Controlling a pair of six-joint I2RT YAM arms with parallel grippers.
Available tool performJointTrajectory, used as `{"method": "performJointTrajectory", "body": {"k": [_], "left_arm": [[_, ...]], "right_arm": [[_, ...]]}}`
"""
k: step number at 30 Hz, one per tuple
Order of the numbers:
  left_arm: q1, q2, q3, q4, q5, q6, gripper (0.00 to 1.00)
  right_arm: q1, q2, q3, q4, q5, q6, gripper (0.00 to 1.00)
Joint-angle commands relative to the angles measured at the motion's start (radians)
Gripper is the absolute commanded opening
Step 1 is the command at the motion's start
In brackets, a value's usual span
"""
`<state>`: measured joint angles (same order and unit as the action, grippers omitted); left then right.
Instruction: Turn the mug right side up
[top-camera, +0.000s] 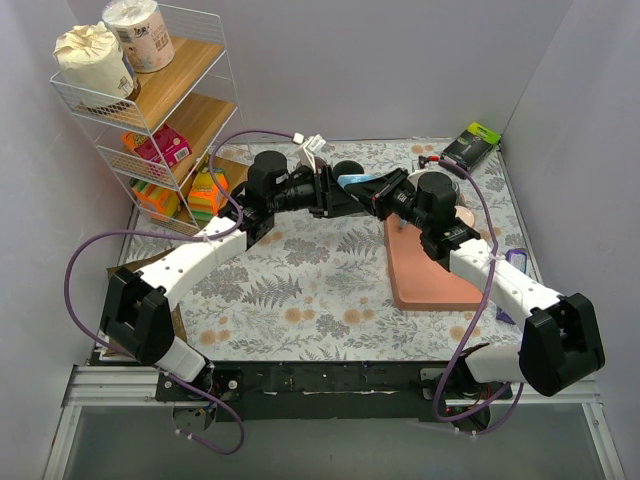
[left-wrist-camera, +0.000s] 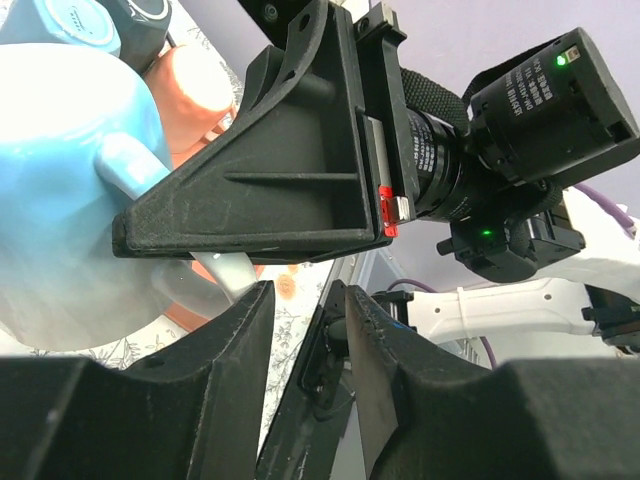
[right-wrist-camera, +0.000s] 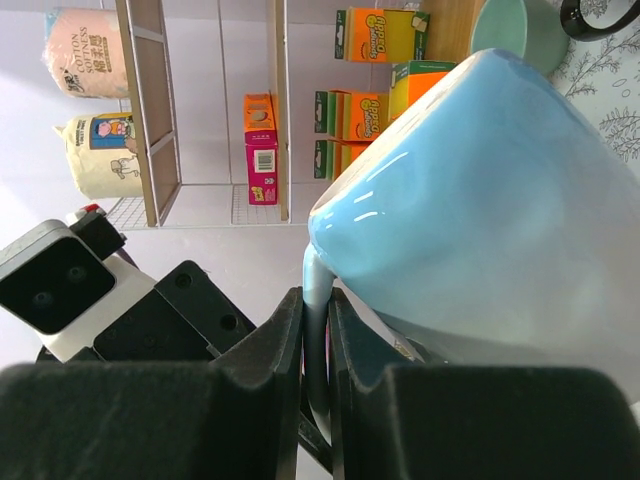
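A pale blue mug (top-camera: 352, 181) hangs in the air above the far middle of the flower-patterned table (top-camera: 300, 290), between the two arms. The right gripper (right-wrist-camera: 315, 310) is clamped tight on the mug's handle (right-wrist-camera: 316, 268). The mug's long axis is tilted, neither upright nor level. From the right wrist view its body slants up and away from the fingers, and which end is the mouth cannot be told. The left gripper (left-wrist-camera: 305, 300) sits just beside it, fingers narrowly apart, holding nothing.
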<state>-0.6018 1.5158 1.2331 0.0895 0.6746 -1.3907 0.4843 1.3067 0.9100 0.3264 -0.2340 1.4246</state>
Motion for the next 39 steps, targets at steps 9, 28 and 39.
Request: {"method": "performJointTrajectory", "body": {"k": [9, 28, 39], "left_arm": [[-0.009, -0.109, -0.001, -0.2, -0.26, 0.209, 0.42], [-0.018, -0.069, -0.035, 0.007, -0.098, 0.153, 0.37], [-0.052, -0.017, -0.029, -0.002, -0.099, 0.17, 0.34]], "right_arm": [[0.0, -0.05, 0.047, 0.129, -0.01, 0.028, 0.01], [0.005, -0.055, 0.029, 0.163, -0.025, 0.071, 0.01], [0.007, -0.058, 0.013, 0.195, -0.036, 0.097, 0.01]]}}
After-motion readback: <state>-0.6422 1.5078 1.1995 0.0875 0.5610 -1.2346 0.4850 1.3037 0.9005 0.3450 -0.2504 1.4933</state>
